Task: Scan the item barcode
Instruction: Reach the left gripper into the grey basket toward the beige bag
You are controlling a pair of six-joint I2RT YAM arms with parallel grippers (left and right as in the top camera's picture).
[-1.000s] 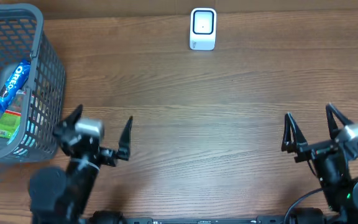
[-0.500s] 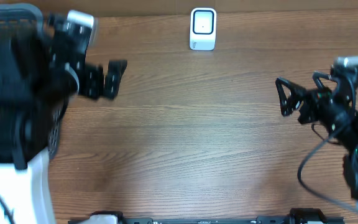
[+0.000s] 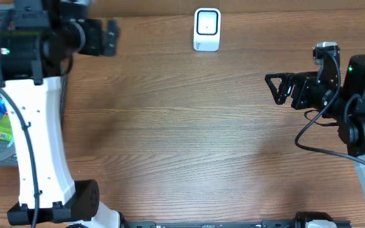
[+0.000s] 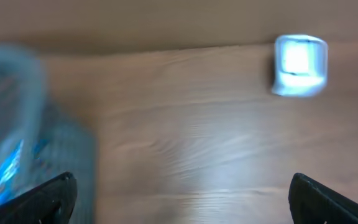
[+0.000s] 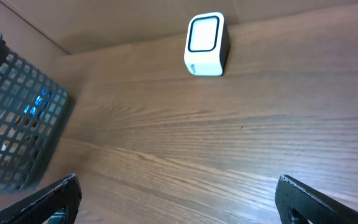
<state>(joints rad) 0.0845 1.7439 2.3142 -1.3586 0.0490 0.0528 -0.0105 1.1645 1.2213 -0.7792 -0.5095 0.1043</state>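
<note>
Left hand, fingers apart and empty, hangs beside the grey basket; the blue packet lies inside, below and left of it. Advise entering clear of the rim and gripping the packet's edges, leaving the barcode exposed for the scanner ahead.

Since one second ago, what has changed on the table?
Both arms swung away from the near edge: the left gripper to the far left by the basket, the right gripper up the right side. Both stayed open and empty. The scanner and basket did not move.
</note>
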